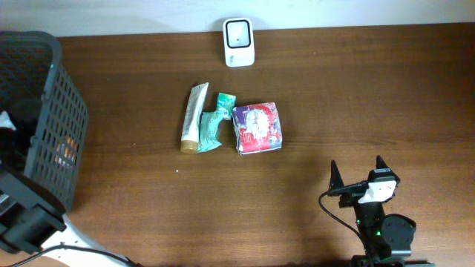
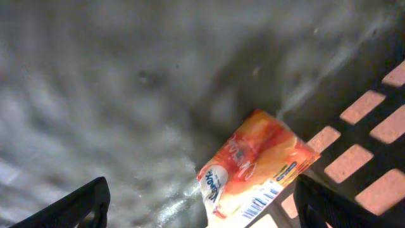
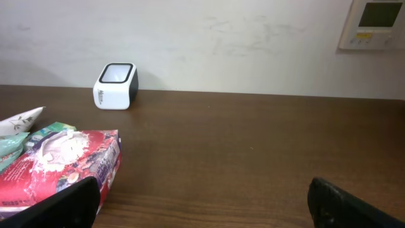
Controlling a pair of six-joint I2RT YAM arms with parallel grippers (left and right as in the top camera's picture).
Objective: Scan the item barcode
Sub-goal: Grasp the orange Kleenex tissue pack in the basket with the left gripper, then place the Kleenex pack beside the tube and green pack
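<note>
Left gripper (image 2: 199,193): down inside the dark basket (image 1: 56,111), fingers spread wide, gripping nothing.
Orange packet (image 2: 253,168): lies tilted on the basket floor between those fingers, next to the slotted wall, with a barcode showing at its lower edge.
Right gripper (image 1: 356,165): over the near right part of the table (image 1: 371,89), jaws wide apart, empty.
Scanner (image 1: 239,42): white, at the table's far edge.
Mid-table: tube (image 1: 195,117), green sachet (image 1: 211,122) and red wipes pack (image 1: 257,127) lie side by side.
</note>
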